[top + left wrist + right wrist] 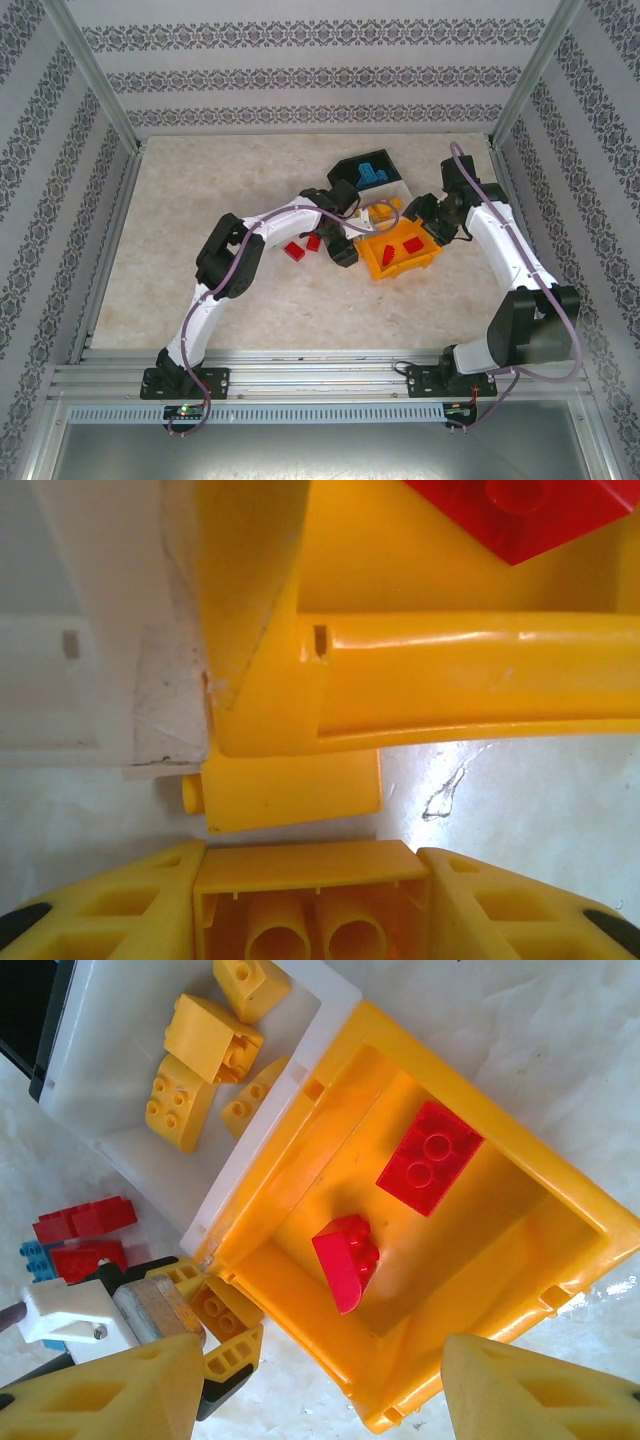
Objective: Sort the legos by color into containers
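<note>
Left wrist: gripped yellow lego (310, 880), half-cropped

Around me stand walls (300, 60) with grey ornament stripes, between metal posts (97, 75). My tabletop (200, 180) is pale beige, marbled, and evenly lit; metal rails (300, 375) line its near edge.

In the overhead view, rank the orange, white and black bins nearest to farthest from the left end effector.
1. Orange bin, right beside the left end effector.
2. White bin, middle of the row.
3. Black bin, far end of the row.
</note>
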Robot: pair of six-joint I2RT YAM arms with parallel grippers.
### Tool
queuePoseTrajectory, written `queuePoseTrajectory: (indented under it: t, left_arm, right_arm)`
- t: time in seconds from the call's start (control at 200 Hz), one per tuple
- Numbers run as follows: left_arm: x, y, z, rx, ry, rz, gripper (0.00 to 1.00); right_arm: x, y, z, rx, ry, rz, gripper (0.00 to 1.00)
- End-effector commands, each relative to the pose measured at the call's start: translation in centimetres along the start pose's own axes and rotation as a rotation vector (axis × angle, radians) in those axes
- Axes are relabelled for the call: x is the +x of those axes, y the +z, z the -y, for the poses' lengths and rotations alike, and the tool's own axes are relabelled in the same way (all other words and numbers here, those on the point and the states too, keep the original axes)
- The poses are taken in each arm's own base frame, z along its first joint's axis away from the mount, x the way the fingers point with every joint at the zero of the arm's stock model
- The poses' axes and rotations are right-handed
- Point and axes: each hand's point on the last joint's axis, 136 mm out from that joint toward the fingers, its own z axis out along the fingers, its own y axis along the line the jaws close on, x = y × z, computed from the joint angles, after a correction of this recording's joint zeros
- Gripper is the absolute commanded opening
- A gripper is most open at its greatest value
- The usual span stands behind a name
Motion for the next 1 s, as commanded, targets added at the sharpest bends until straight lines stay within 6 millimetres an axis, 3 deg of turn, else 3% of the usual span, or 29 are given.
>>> queuePoseTrajectory:
  t: [0.0, 0.355, 0.62, 0.824, 0.994]
  left_arm:
    - [1.9, -1.8, 1.2, 0.027, -0.078, -0.082, 0.47]
    - [-0.8, -8.6, -1.3, 0.052, -0.299, 0.115, 0.47]
    - [-7.9, -12.8, -4.8, 0.122, -0.570, 0.448, 0.49]
    - [-13.2, -12.9, -6.9, 0.226, -0.723, 0.648, 0.48]
    - [-15.1, -11.0, -7.4, 0.229, -0.700, 0.616, 0.51]
  right_arm:
    - [0.5, -0.4, -0.5, -0.032, 0.004, 0.003, 0.64]
    - [2.0, 0.5, -0.3, -0.044, 0.011, -0.014, 0.65]
    - [2.4, 0.6, 0.0, -0.033, -0.001, -0.028, 0.65]
    - [2.4, 0.6, 0.1, -0.032, -0.004, -0.030, 0.65]
    - [2.5, 0.5, 0.0, -0.033, -0.010, -0.036, 0.65]
